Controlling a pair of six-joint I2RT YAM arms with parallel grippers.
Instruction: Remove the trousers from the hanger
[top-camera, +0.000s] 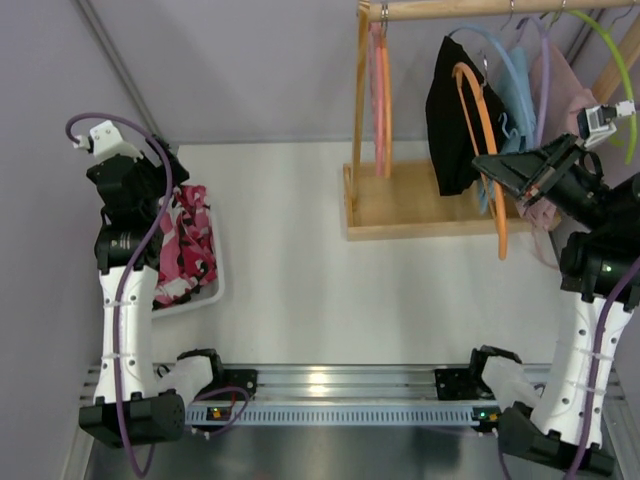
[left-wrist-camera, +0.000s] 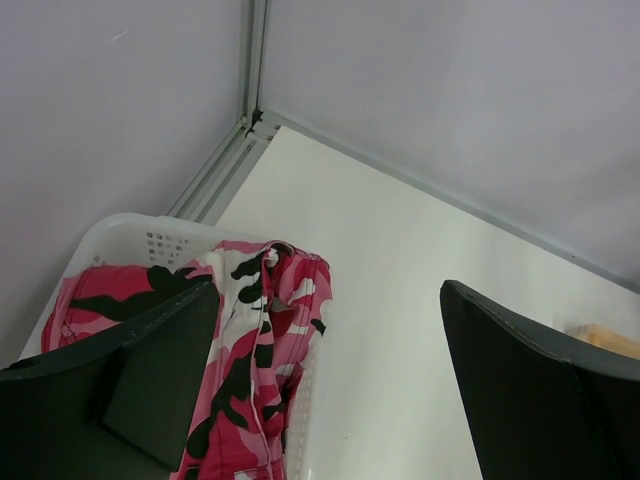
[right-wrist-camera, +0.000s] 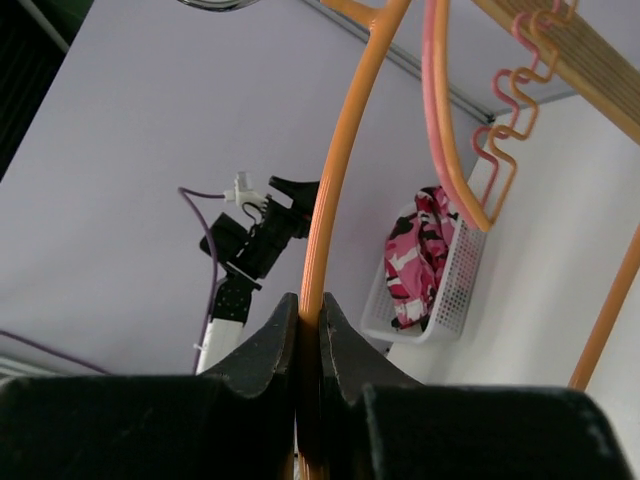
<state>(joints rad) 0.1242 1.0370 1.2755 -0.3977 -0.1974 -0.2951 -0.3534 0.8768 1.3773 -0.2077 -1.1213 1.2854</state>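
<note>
Clamping the orange hanger between its closed fingers, the right gripper has the thin bar pinched in the narrow slit of its jaws, with no gap showing on either side. Just to the left of that gripper in the overhead view, the black trousers hang under the rail of the wooden rack, overlapping the orange hanger's upper loop; which hanger carries them I cannot tell. A pink hanger hangs beside another orange one, farther from the fingers. The left gripper stands wide apart, with nothing between its fingers, and hovers over the white basket. The camouflage trousers lie below it in that basket, bunched, with one edge draped over the rim on the side of its right finger.
</note>
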